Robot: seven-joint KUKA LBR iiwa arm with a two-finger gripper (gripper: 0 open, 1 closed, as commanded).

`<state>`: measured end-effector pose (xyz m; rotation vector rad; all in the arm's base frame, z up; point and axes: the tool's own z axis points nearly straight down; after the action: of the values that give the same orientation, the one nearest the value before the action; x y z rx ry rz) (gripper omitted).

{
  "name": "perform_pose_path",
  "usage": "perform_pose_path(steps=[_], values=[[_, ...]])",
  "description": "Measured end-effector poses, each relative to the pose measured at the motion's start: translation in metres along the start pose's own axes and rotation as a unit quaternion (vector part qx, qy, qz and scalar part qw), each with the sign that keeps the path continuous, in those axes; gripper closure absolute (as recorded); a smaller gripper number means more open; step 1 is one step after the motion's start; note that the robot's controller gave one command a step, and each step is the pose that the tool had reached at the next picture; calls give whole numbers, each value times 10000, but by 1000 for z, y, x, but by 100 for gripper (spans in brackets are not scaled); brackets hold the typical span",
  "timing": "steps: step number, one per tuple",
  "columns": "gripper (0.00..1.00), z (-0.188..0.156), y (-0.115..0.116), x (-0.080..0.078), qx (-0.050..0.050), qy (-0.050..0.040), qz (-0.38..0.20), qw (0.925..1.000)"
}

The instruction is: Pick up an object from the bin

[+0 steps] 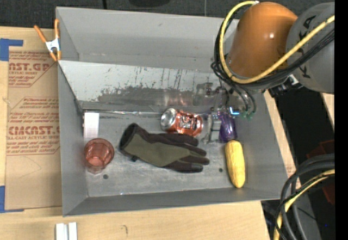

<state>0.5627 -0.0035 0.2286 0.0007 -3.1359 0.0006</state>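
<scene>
Seemingly beside jaws, purple object.

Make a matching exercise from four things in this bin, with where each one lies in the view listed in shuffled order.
Things:
1. dark glove
2. pink cup
3. yellow corn cob
4. crushed red can

Places:
A. lower left corner of the bin
B. middle of the floor
C. lower right
D. just above the glove, left of the gripper

Pairs: 1-B, 2-A, 3-C, 4-D
</scene>
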Motion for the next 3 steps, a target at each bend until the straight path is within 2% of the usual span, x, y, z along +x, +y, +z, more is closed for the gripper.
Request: perform_pose_path(steps=[1, 2, 3], values=[[0, -5, 0, -1, 0, -41, 1, 10000], [0, 29, 4, -2, 5, -72, -329, 9994], [0, 42, 5, -1, 4, -60, -437, 9990]])
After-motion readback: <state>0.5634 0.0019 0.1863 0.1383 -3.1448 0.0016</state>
